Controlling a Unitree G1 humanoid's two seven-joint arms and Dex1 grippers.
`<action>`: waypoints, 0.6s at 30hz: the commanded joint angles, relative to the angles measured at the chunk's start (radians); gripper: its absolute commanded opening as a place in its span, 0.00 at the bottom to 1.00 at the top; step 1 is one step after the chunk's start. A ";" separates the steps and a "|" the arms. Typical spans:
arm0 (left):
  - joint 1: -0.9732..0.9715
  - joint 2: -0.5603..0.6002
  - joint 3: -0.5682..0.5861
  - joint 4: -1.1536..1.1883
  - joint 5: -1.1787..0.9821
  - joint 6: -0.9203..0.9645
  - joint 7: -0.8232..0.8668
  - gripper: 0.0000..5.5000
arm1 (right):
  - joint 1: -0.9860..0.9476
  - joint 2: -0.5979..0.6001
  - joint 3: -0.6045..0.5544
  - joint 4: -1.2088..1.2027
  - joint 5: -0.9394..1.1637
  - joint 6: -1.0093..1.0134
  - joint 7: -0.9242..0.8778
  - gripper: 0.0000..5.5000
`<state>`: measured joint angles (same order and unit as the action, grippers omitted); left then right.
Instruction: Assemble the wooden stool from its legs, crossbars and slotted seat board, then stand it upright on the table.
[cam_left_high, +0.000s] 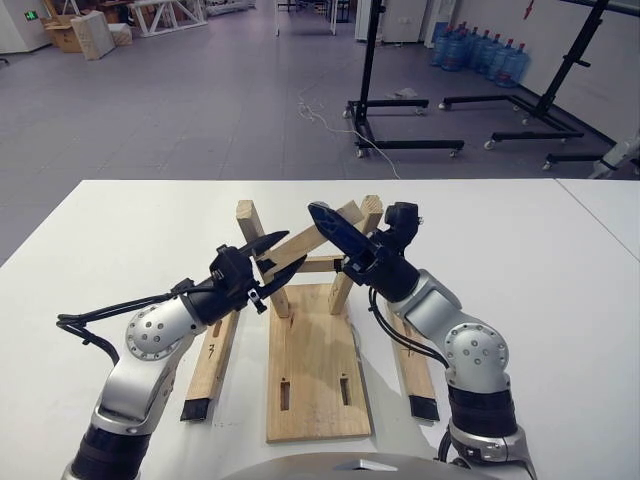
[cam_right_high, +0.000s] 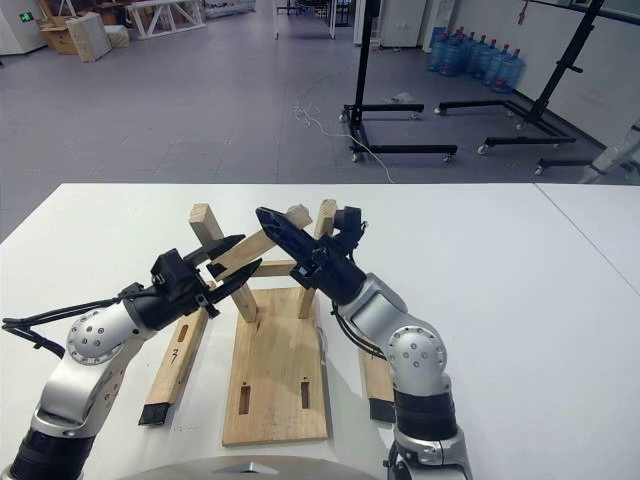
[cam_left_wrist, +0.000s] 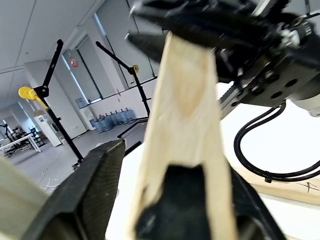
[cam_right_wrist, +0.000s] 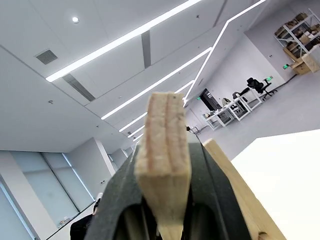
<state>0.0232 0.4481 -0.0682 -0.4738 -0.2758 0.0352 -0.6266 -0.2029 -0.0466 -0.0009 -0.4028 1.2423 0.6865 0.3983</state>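
**Layout.** The white table (cam_left_high: 560, 300) fills the lower frame. The slotted seat board (cam_left_high: 315, 370) lies flat at lower centre, which leaves its slots accessible from above. Two near slots are empty.

**Fitted parts.** Two upright legs (cam_left_high: 252, 225) (cam_left_high: 370, 215) stand at the board's far end, joined by a low horizontal crossbar (cam_left_high: 312, 265).

**Part in hand.** A second crossbar (cam_left_wrist: 184, 110) slants at centre frame between the leg tops. It is being passed from the left gripper to the right.

**Grippers.** The right gripper (cam_left_high: 325, 225) is clamped on the bar's upper part. The left gripper (cam_left_high: 296, 246) has its fingers spread either side of the lower end, with a gap at one finger. It is letting go of the bar and does not grip it.

**Surroundings.** Two loose legs (cam_left_high: 215, 355) (cam_left_high: 412, 365) lie beside the board, at left and right. The upright legs crowd the bar's path. Wheeled black stands (cam_left_high: 400, 105) occupy the floor at upper right.
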 joint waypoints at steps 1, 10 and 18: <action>0.087 0.010 0.081 -0.077 -0.063 0.017 0.017 0.52 | 0.068 -0.048 -0.096 -0.089 0.133 -0.003 -0.015 0.07; 0.257 -0.089 0.145 -0.243 -0.253 0.123 0.158 0.52 | 0.383 -0.467 -0.333 -0.107 0.379 0.158 -0.175 0.07; 0.379 -0.148 0.209 -0.285 -0.294 0.089 0.230 0.52 | 0.400 -0.506 -0.278 -0.177 0.171 0.129 -0.509 0.07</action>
<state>0.4159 0.3019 0.1224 -0.7691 -0.5800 0.1300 -0.4159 0.2124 -0.5752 -0.2785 -0.5471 1.4203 0.8436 -0.0398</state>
